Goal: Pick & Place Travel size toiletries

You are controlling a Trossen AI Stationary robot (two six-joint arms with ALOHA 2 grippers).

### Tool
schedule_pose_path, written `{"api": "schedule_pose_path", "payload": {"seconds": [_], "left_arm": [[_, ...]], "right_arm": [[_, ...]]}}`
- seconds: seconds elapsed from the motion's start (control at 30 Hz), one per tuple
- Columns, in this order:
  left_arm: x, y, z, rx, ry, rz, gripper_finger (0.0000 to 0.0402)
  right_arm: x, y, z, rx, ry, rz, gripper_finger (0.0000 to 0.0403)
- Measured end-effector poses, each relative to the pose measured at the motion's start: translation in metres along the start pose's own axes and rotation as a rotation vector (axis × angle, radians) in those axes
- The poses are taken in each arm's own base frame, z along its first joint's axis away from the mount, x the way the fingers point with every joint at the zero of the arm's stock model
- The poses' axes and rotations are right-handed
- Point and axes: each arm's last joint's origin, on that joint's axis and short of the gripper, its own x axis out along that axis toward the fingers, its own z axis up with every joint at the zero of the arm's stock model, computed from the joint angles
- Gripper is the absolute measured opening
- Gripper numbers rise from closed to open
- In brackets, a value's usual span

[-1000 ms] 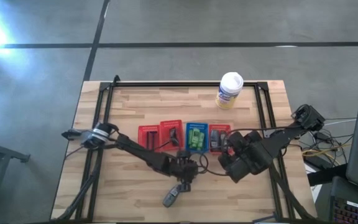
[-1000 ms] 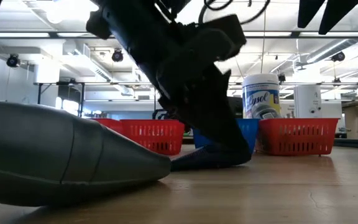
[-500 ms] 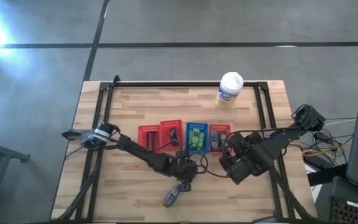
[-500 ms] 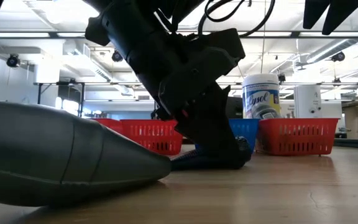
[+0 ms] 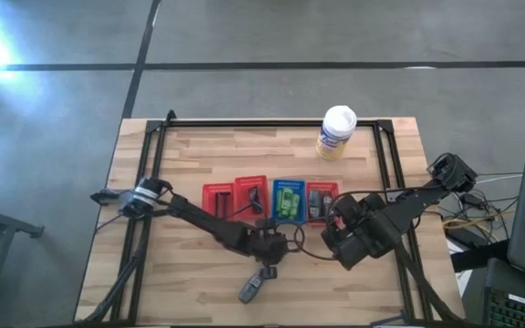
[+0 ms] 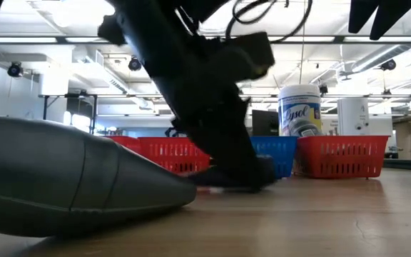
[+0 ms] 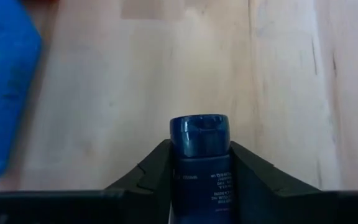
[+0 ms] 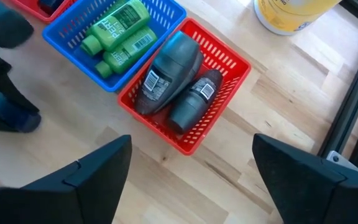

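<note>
A small dark blue bottle (image 7: 199, 134) lies on the table with my left gripper (image 7: 199, 152) shut on it, in front of the row of baskets (image 5: 267, 262). A grey oval tube (image 5: 252, 290) lies loose near the table's front edge and looms large in the low view (image 6: 77, 178). Green bottles (image 8: 118, 28) lie in the blue basket (image 8: 166, 14). Two grey tubes (image 8: 178, 78) lie in the red basket (image 8: 225, 62). My right gripper (image 8: 191, 174) hangs open above the table (image 5: 344, 241), near that red basket. My left gripper pinches the blue bottle's two sides (image 7: 185, 174) between its two fingers (image 7: 146, 177), below the cap. The fingers slant down from the table's left and lie along the bottle, whose cap points away from them. In the low view the bottle (image 6: 227, 184) looks to be on the table.
Two more red baskets (image 5: 217, 200) (image 5: 251, 195) stand left of the blue one. A white tub with a yellow label (image 5: 337, 132) stands at the far edge. A black frame (image 5: 153, 146) runs round the tabletop. Bare wood lies left and right of the grey tube.
My left gripper has sunk a little onto the blue bottle and shows blurred in the low view now. The bottle has stayed on the table.
</note>
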Motion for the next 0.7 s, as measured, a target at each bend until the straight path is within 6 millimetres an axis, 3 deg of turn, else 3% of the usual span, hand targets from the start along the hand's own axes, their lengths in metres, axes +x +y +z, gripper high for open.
{"api": "schedule_pose_path", "payload": {"seconds": [0.3,0.43,0.57,0.7], "left_arm": [[-0.091,0.014,0.019,-0.169,-0.029,0.200,0.0126],[-0.132,0.031,0.028,-0.479,-0.194,0.354,0.0126],[-0.145,0.071,0.032,-0.829,-0.371,0.486,0.0126],[-0.132,0.109,0.030,-0.987,-0.424,0.458,0.0126]], "right_arm": [[-0.006,-0.005,-0.003,0.031,-0.042,0.026,0.0354],[-0.010,-0.012,-0.003,0.080,-0.076,0.050,0.0349],[-0.011,-0.019,-0.002,0.105,-0.095,0.061,0.0337],[-0.010,-0.022,-0.002,0.114,-0.115,0.059,0.0326]]}}
